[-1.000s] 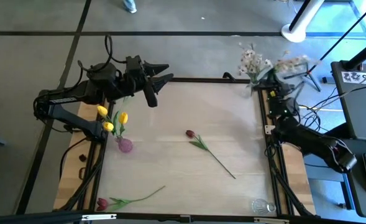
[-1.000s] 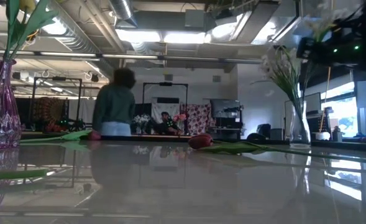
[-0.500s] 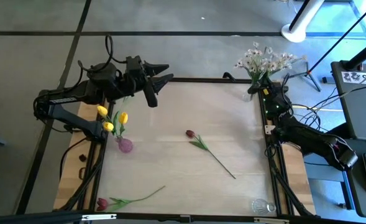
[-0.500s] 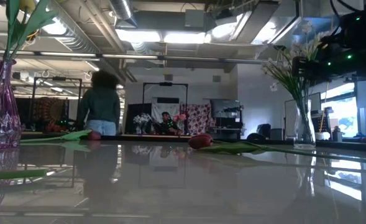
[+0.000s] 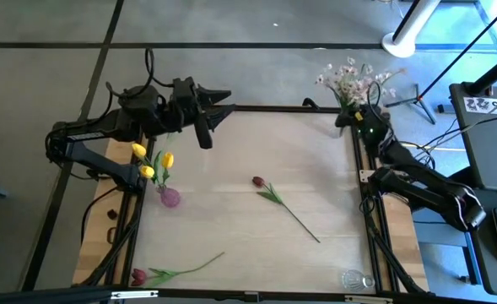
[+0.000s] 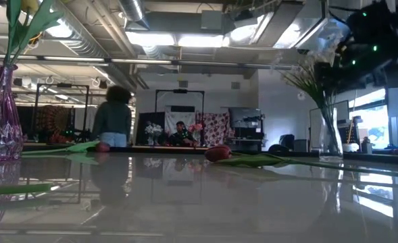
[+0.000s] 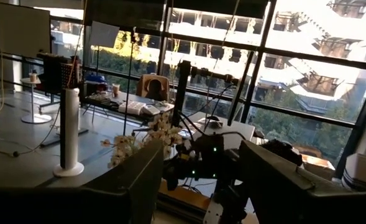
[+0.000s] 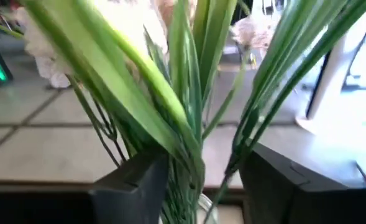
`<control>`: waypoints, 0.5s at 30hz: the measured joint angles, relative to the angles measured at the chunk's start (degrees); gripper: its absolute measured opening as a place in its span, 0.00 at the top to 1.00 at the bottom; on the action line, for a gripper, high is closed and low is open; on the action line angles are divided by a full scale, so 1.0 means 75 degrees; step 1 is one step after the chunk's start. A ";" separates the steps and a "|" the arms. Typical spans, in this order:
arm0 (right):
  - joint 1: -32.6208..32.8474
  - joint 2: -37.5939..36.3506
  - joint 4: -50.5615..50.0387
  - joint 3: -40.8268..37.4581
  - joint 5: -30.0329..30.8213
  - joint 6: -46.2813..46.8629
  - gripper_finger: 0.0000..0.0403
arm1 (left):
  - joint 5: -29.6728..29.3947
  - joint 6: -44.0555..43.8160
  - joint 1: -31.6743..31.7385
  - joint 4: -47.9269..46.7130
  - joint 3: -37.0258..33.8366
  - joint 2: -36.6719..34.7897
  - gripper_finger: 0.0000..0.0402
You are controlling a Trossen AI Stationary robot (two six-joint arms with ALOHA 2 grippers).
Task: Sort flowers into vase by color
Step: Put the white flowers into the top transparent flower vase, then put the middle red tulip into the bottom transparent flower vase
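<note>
Sprays of tiny white-pink blossoms [image 5: 349,78] stand in a clear vase [image 6: 330,138] at the table's far right corner. My right gripper [image 8: 201,168] is open right at them, its fingers on either side of the green stems [image 8: 186,134] just above the vase's rim. Yellow tulips [image 5: 151,160] stand in a purple vase [image 5: 170,198] at the left. One dark red tulip [image 5: 259,181] lies mid-table and another [image 5: 138,275] lies at the near left. My left gripper [image 5: 223,103] hangs open, high over the far left. My right gripper stands level around the sprays' stems [image 8: 189,174], which rise from the vase between its two fingers. Whether either finger [image 8: 136,183] touches a stem or leaf I cannot tell.
A second clear vase [image 5: 355,279] stands at the near right corner. The mid-table tulip's stem [image 5: 299,221] runs slantwise toward the near right. A person [image 6: 114,121] walks in the room behind the table. The black frame rail [image 5: 359,186] borders the right side.
A white-pink spray that leaned out toward the right has swung upright and joined the others in the clear vase. My right gripper has come down a little, turned and shifted slightly left and toward the near edge. The person behind has walked left.
</note>
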 joint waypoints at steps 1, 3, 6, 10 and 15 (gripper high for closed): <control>0.0000 0.0000 -0.0647 0.0322 -0.0012 0.0171 0.51 | 0.0067 -0.0002 -0.0002 -0.0063 0.0000 0.0000 0.48; 0.0000 0.0000 -0.1938 0.0928 -0.0238 0.0469 0.48 | 0.0269 0.0003 -0.0005 -0.0121 0.0000 0.0000 0.48; 0.0000 0.0000 -0.3636 0.1763 -0.0773 0.0939 0.46 | 0.0692 0.0012 -0.0011 -0.0236 0.0001 0.0000 0.48; 0.0000 0.0000 -0.5479 0.2588 -0.1537 0.1454 0.46 | 0.0953 0.0021 -0.0011 -0.0552 0.0003 0.0006 0.48; 0.0000 0.0000 -0.7008 0.3100 -0.3265 0.1937 0.47 | 0.0991 0.0021 -0.0015 -0.0719 0.0003 0.0000 0.48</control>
